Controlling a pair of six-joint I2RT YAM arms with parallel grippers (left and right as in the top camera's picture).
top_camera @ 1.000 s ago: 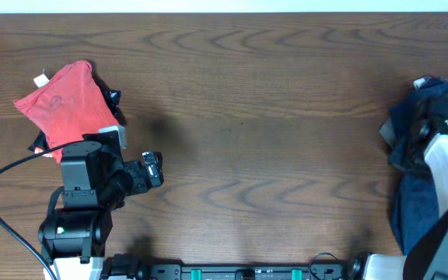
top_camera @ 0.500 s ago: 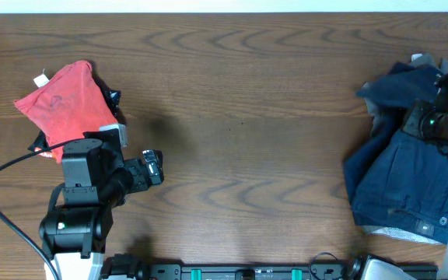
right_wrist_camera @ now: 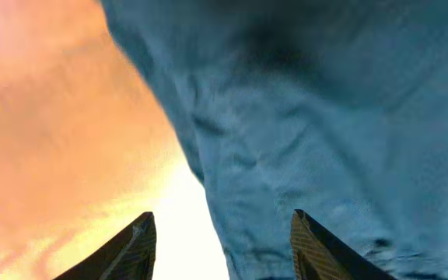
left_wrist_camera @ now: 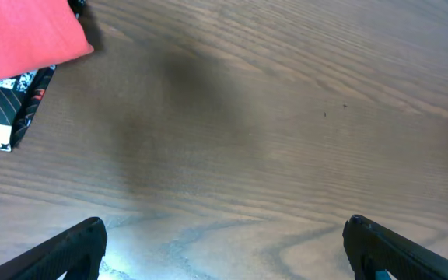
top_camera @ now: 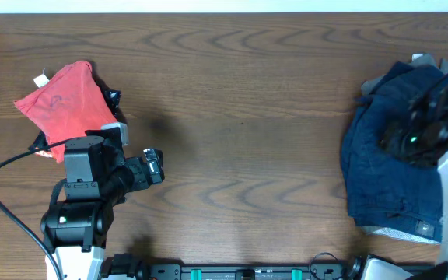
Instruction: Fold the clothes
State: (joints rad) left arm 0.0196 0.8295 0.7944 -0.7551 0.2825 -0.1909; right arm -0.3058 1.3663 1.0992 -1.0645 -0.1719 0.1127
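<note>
Leftmost, at about ten o'clock on the surface (top_camera: 239, 93), lay a red garment (top_camera: 62, 105), bunched over a black printed piece (left_wrist_camera: 10, 117) that poked out at its five o'clock edge. A white tag (top_camera: 42, 78) stuck out at the red cloth's eleven o'clock corner, and the black piece carried a white-and-orange printed patch; "MAX" could be read on the patch. The left gripper (left_wrist_camera: 224, 249) hung just beside this pile at its five o'clock, jaws spread wide over bare wood and holding nothing.

Over at three o'clock sat the navy shorts (top_camera: 387, 171), rumpled, with a grey piece (top_camera: 422, 58) peeking out at their one o'clock. A small pale label (top_camera: 424, 228) near the lower hem was too small to read. The right gripper (right_wrist_camera: 222, 249) hovered right over the shorts, jaws apart with denim-like cloth below them, not visibly pinched.

All of it looked light, limp and prone to sagging and sliding, so a pinch at a firm edge, such as the waistband or a hem corner, would probably control it best.
</note>
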